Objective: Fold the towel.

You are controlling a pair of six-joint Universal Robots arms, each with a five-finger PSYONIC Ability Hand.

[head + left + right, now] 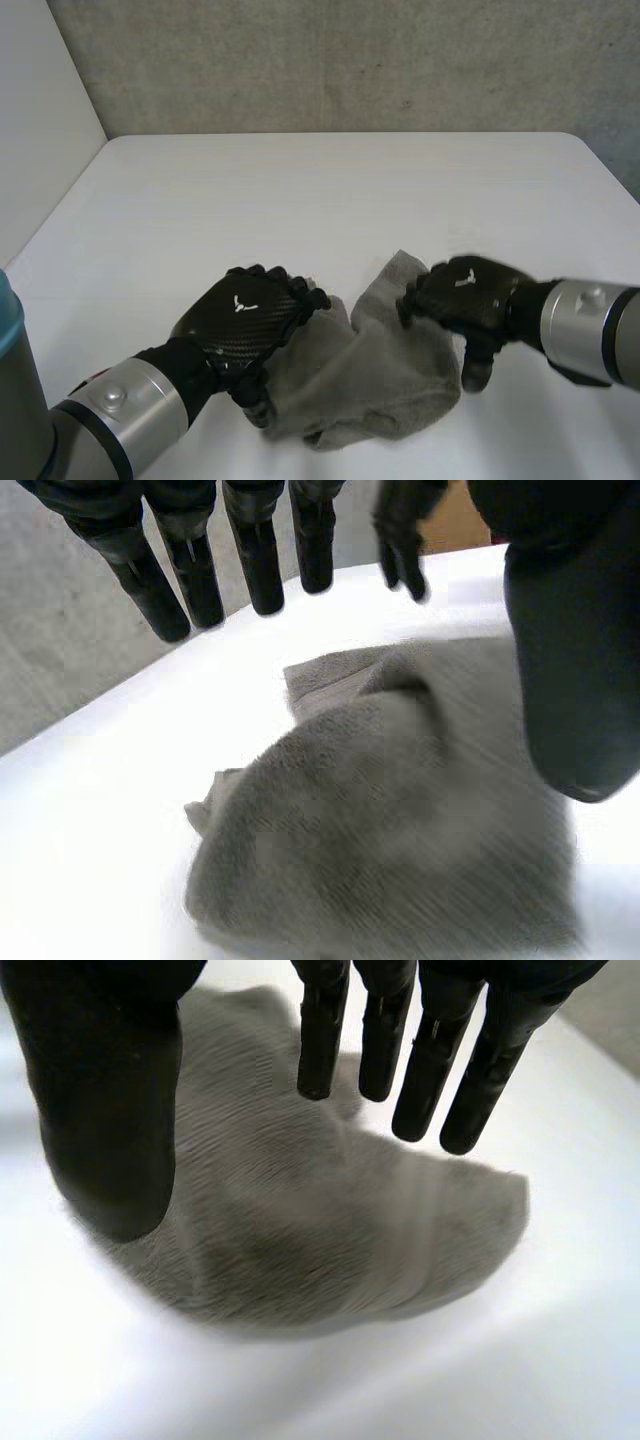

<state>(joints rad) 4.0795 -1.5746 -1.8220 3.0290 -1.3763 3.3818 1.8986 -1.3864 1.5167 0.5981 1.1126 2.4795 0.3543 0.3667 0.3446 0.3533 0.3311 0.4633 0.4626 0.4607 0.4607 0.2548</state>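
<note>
My left hand [245,318] and right hand [468,292] are both above the bunched towel [380,375], fingers released — I'd find two corners and spread it flat first.

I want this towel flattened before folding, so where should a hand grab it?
Probably the far corner of the towel, pinched from the right by the right hand: it sticks out flat from the bunched heap, right beside that hand.
</note>
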